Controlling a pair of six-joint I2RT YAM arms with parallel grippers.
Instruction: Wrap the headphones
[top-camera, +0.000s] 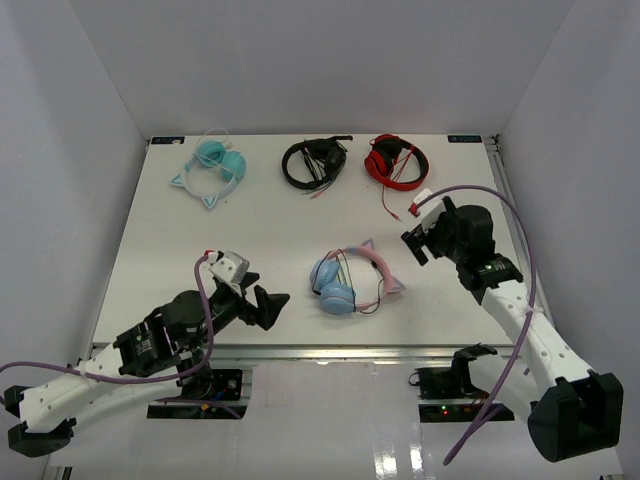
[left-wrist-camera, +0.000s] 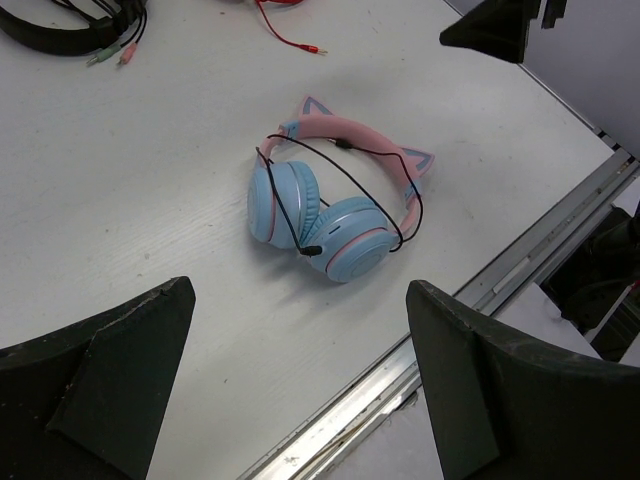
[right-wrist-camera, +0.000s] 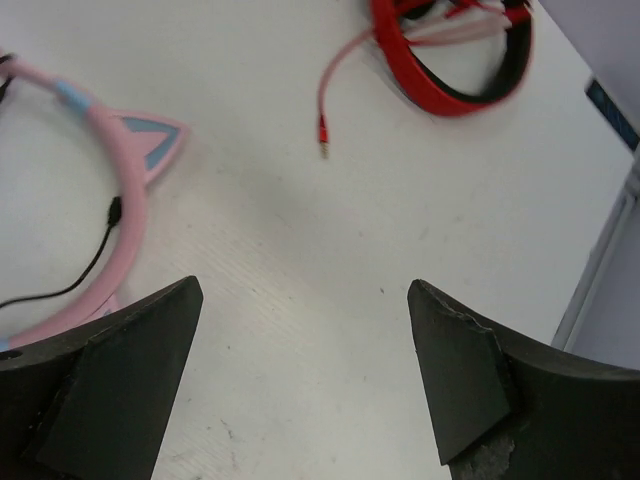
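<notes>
Headphones (top-camera: 352, 280) lying flat on the counter (top-camera: 180, 230), cable (right-wrist-camera: 108, 218) looped over them.
Left jaws and right jaws both spread wide, holding nothing, one each side.

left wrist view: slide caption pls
Open left fingers frame the blue-and-pink cat-ear headphones, dark cable looped across them, on the white table.
</notes>
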